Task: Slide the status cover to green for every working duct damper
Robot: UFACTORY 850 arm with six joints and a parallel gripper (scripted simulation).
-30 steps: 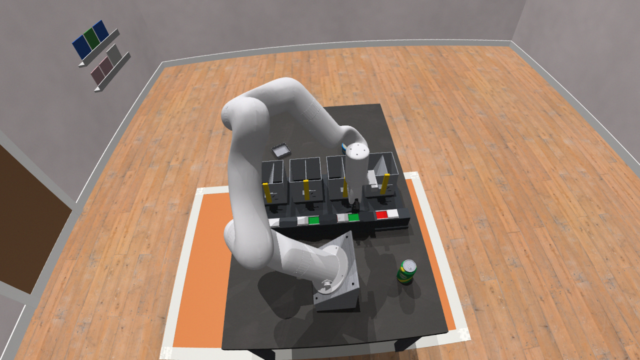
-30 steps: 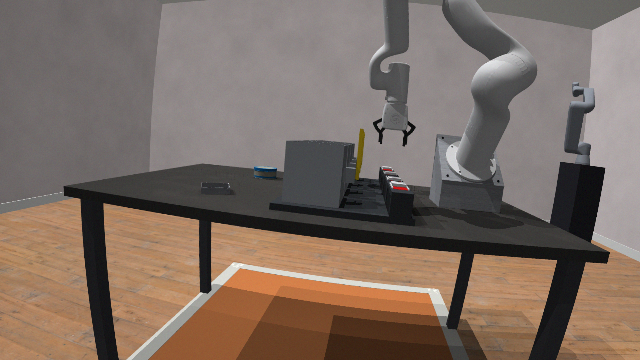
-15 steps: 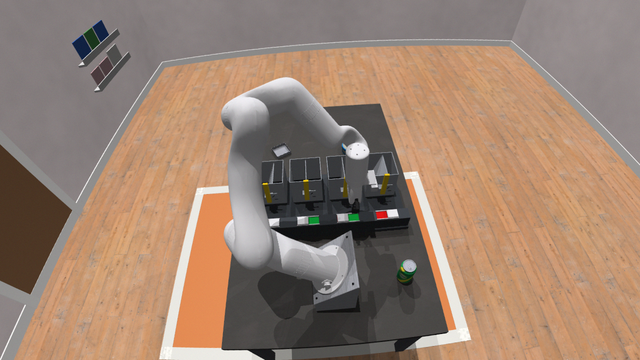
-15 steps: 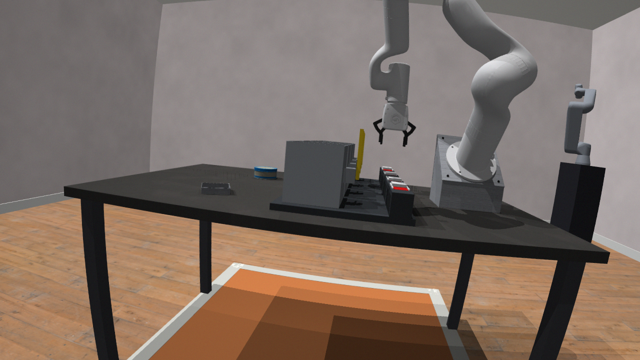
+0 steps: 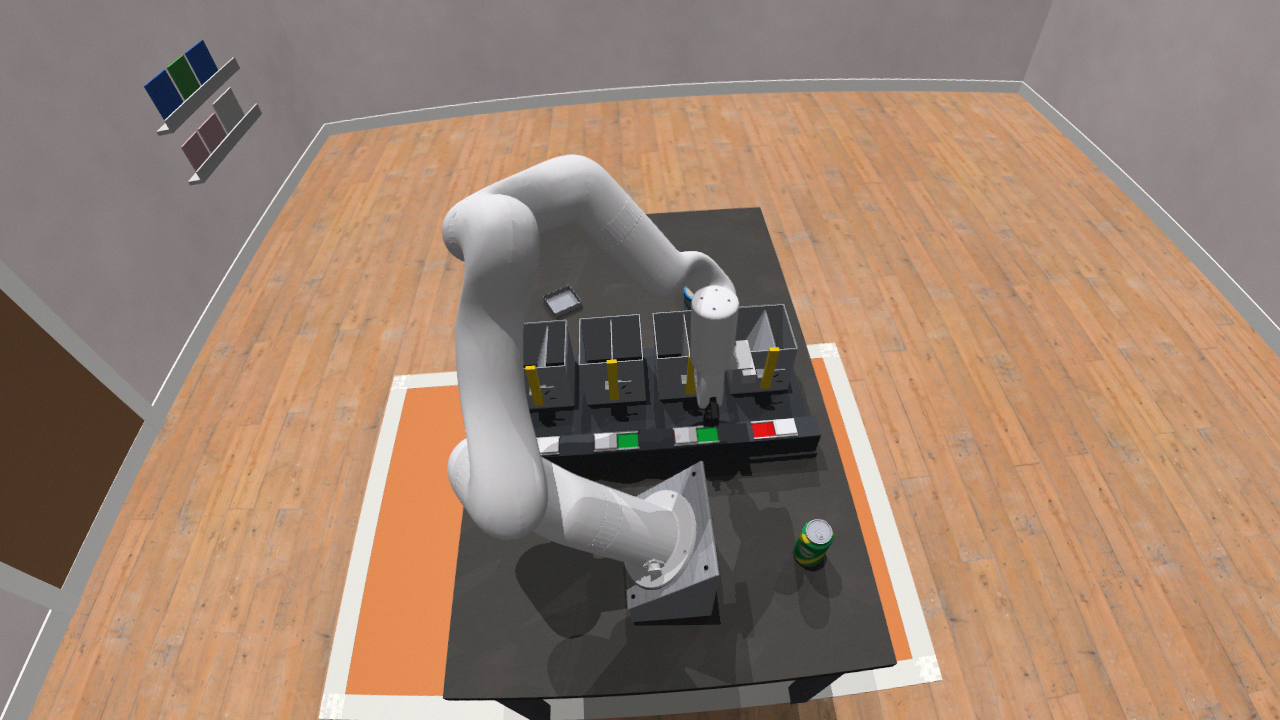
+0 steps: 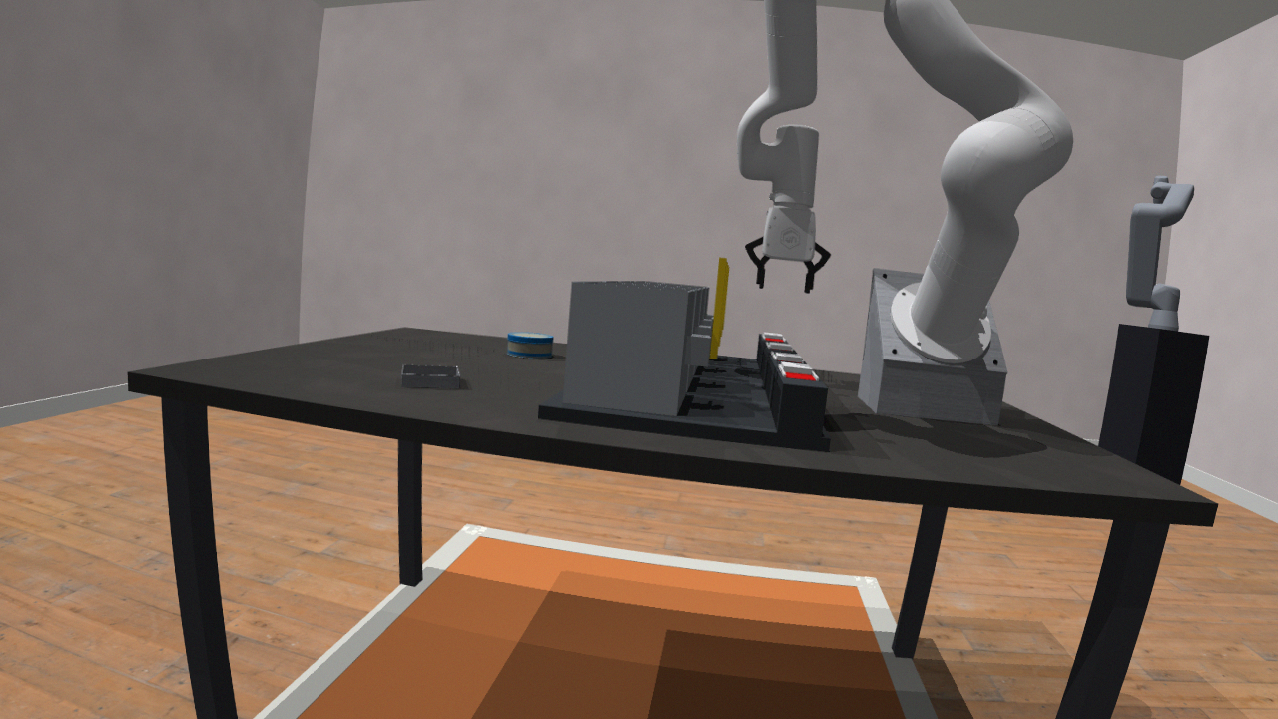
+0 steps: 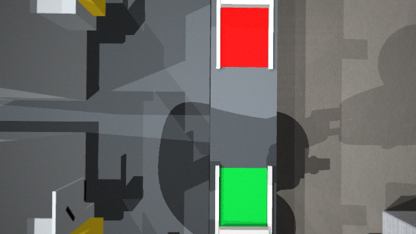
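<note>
Four grey box dampers stand in a row on a dark base: the leftmost (image 5: 546,344), the second (image 5: 610,340), the third (image 5: 671,335) and the rightmost (image 5: 766,333). Each has a yellow lever, such as the rightmost one's (image 5: 769,367). The slider strip runs in front of them. The second slider (image 5: 628,439) and third slider (image 5: 707,434) show green. The rightmost slider (image 5: 763,428) shows red. The arm partly hides the leftmost slider (image 5: 547,444). My gripper (image 6: 785,268) is open and empty, well above the strip between the third and rightmost sliders. The wrist view shows the green patch (image 7: 243,195) and red patch (image 7: 244,37).
A green can (image 5: 812,543) stands at the front right of the table. A small grey tray (image 5: 562,300) and a blue round tin (image 6: 529,345) lie behind the dampers. The arm's grey base block (image 5: 673,559) sits in front of the slider strip.
</note>
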